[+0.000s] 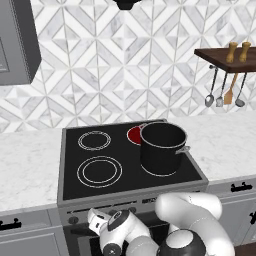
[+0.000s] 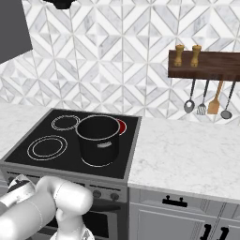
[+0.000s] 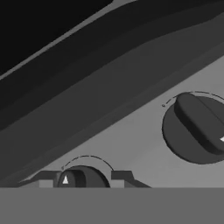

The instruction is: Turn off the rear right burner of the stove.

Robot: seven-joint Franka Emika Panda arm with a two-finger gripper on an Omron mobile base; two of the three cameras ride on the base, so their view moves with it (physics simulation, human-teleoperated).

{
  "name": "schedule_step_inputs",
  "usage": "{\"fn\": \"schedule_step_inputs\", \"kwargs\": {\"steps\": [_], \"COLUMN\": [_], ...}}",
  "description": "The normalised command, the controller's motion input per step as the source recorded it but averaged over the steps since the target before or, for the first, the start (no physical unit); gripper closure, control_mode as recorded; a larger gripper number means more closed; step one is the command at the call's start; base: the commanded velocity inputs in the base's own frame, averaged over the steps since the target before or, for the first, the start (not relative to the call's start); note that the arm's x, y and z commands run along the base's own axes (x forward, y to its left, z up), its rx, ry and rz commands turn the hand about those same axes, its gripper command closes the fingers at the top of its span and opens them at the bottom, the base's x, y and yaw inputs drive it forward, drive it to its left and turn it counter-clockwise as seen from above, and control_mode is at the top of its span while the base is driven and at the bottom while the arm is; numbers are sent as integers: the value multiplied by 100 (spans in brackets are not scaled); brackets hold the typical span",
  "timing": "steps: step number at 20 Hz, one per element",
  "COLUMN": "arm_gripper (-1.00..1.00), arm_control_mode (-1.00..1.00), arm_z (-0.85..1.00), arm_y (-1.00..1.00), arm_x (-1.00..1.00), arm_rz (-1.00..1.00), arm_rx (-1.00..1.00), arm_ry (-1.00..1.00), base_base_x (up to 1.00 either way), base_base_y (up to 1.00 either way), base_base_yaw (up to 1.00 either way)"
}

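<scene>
Item: rear right burner [image 1: 134,134], glowing red behind the black pot [image 1: 162,148] on the stove [image 1: 70,165]; my gripper [image 3: 87,180], fingers part-open, straddles a front-panel knob [image 3: 81,178], apparently gripping nothing.

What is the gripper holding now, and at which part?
The gripper stands around a small dark knob on the stove, one finger on each side; a firm hold cannot be told.

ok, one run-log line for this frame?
rear right burner: glowing red | black pot: front right ring | fingers: straddling a stove knob, grip unclear
</scene>
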Motion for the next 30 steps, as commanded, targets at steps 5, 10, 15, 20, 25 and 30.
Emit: {"fn": "schedule_step_inputs", "kwargs": {"steps": [5, 10, 15, 20, 25, 30], "arm_gripper": [100, 100, 100, 100, 100, 100], "arm_control_mode": [-100, -100, -100, -100, -100, -100], "arm_z": [0, 0, 0, 0, 0, 0], "arm_y": [0, 0, 0, 0, 0, 0], "arm_x": [22, 14, 0, -23, -33, -25], "arm_rz": [-21, -22, -24, -28, -37, -43], "arm_rx": [50, 52, 51, 48, 46, 49], "arm_ry": [2, 1, -1, -14, -23, -23], "base_base_x": [0, 0, 0, 0, 0, 0], "base_base_y": [0, 0, 0, 0, 0, 0], "base_base_yaw": [0, 0, 0, 0, 0, 0]}}
